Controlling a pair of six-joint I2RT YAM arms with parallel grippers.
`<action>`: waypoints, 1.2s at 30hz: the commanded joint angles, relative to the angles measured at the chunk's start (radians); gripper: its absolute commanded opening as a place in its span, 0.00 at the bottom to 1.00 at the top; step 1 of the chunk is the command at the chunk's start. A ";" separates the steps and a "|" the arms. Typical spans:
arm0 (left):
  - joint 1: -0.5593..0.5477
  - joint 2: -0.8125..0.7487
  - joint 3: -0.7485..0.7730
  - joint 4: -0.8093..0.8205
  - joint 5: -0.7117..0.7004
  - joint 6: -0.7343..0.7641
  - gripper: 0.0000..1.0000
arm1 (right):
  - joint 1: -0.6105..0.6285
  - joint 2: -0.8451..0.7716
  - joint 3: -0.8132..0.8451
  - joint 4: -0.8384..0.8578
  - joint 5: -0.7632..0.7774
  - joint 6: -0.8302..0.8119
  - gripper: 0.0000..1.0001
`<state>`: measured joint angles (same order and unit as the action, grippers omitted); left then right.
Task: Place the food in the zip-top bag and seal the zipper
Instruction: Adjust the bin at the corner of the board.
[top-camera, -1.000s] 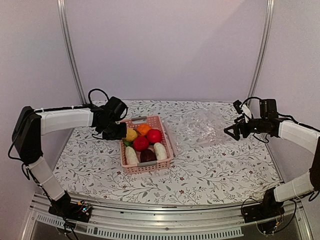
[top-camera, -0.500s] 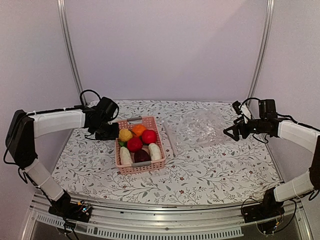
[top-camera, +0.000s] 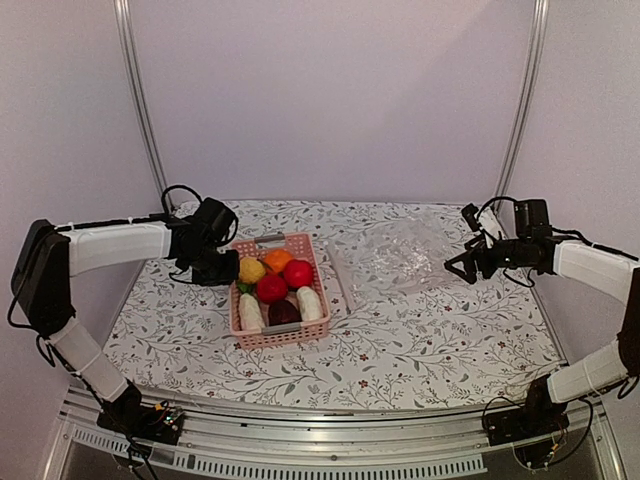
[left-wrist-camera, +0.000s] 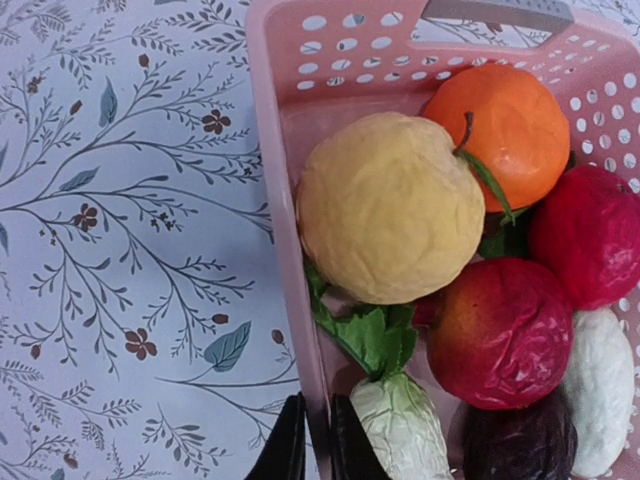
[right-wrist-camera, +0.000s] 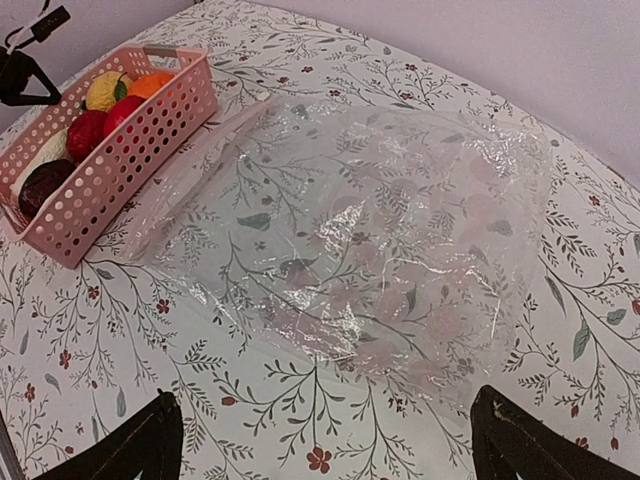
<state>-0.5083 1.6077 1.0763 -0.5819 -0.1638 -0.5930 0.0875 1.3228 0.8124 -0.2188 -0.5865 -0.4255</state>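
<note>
From above, one pink basket (top-camera: 277, 290) on the bench (top-camera: 420, 330) holds seven food pieces beside one zip-top bag (top-camera: 395, 255). Left wrist: the left gripper (left-wrist-camera: 312, 445) pinches the basket's wall. Right wrist: the right gripper (right-wrist-camera: 325, 440) hangs spread wide over the bag.

soft, even light with glare on the plastic

the overhead view is evenly lit and a little dim, with a mauve cast on the walls and only faint shadows under the arms and beside the pink basket (top-camera: 282, 290). it is slightly soft and grainy. the left wrist view is bright and sharp on the yellow fruit (left-wrist-camera: 390, 208), while the dark fingertips (left-wrist-camera: 291, 447) at the bottom edge are blurred. in the right wrist view, white glare streaks the creases of the zip-top bag (right-wrist-camera: 380, 240), and the table's print (right-wrist-camera: 300, 420) stays crisp.
</note>
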 joint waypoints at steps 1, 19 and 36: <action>0.007 0.015 -0.005 -0.008 -0.006 0.018 0.06 | 0.029 0.024 0.026 -0.013 0.006 -0.011 0.99; 0.062 -0.010 -0.008 -0.014 -0.089 0.021 0.00 | 0.081 0.051 0.029 -0.017 0.045 -0.029 0.99; 0.055 -0.210 0.044 -0.006 -0.186 0.181 0.49 | 0.374 0.247 0.390 -0.142 0.352 0.054 0.88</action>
<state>-0.4549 1.5269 1.1099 -0.6109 -0.2756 -0.4854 0.3721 1.4906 1.1191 -0.3000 -0.4068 -0.3733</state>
